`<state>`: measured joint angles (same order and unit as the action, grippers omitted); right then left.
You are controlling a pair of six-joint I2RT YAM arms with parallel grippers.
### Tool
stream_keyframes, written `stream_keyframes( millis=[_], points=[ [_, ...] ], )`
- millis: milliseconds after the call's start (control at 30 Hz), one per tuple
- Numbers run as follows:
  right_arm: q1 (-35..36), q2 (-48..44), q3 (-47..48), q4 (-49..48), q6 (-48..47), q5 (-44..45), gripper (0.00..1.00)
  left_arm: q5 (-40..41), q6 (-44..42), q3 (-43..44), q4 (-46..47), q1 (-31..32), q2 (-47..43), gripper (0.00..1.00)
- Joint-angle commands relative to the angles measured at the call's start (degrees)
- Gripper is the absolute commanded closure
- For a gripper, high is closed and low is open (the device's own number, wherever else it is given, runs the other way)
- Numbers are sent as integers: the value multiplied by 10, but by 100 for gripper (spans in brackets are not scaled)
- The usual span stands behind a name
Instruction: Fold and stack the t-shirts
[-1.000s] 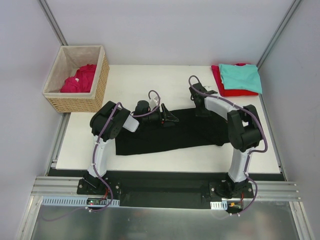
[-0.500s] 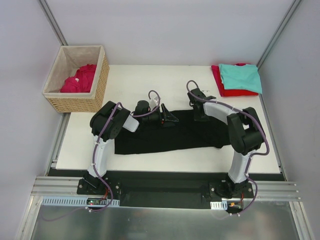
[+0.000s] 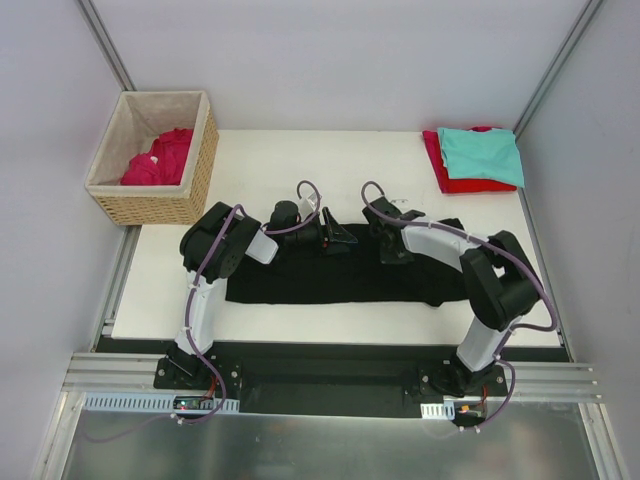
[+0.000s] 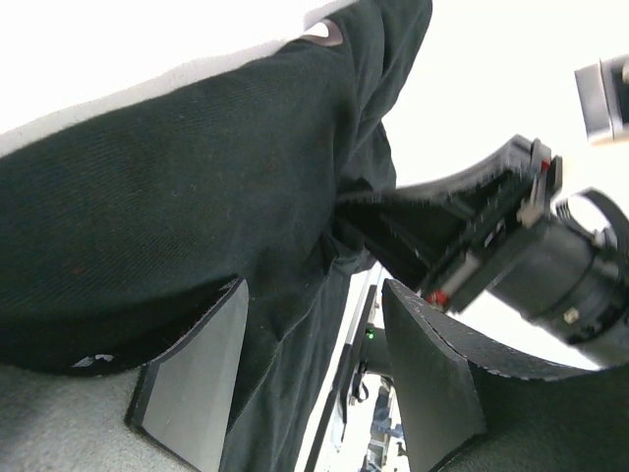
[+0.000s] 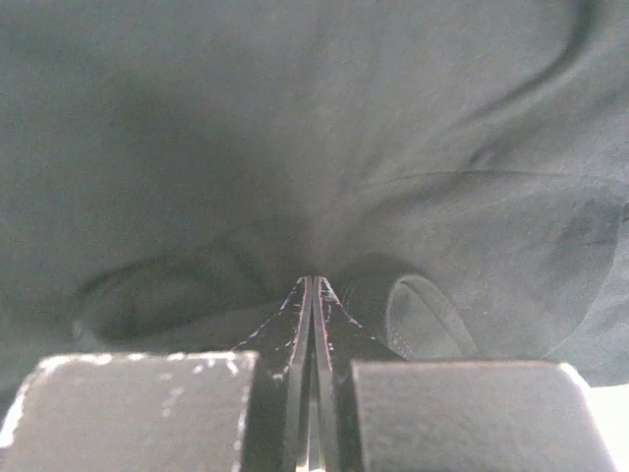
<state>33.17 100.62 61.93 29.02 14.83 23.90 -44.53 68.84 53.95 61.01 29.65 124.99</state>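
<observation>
A black t-shirt (image 3: 330, 282) lies as a long band across the middle of the table. My right gripper (image 3: 391, 252) is shut on its cloth near the far edge, right of centre. In the right wrist view creases in the shirt (image 5: 295, 118) run into the shut tips of the right gripper (image 5: 313, 282). My left gripper (image 3: 344, 240) stands open at the shirt's far edge; in its own view the left gripper (image 4: 314, 295) has dark cloth (image 4: 177, 197) lying loose between the spread fingers. A teal t-shirt (image 3: 482, 152) lies folded on a red one (image 3: 450, 178) at the back right.
A wicker basket (image 3: 160, 206) stands at the back left with a crimson-pink t-shirt (image 3: 160, 158) inside. The table's front edge (image 3: 330, 340) runs just below the black shirt. Metal frame posts rise at both back corners.
My right gripper has moved nearer and leftwards, drawing the black shirt's far right edge with it; the shirt is about as wide a band as before. The left arm has stayed still.
</observation>
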Motion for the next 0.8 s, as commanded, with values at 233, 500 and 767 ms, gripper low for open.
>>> stream_keyframes(
  millis=[233,500,767],
  points=[
    [65,-87,-22,68,44,-10,99,-2,-17,8,1,4,-11,44],
    [130,-101,-3,99,63,-15,100,1,-17,6,2,4,-10,44],
    [193,-108,-21,109,104,-5,99,1,-18,0,5,4,-11,44]
  ],
)
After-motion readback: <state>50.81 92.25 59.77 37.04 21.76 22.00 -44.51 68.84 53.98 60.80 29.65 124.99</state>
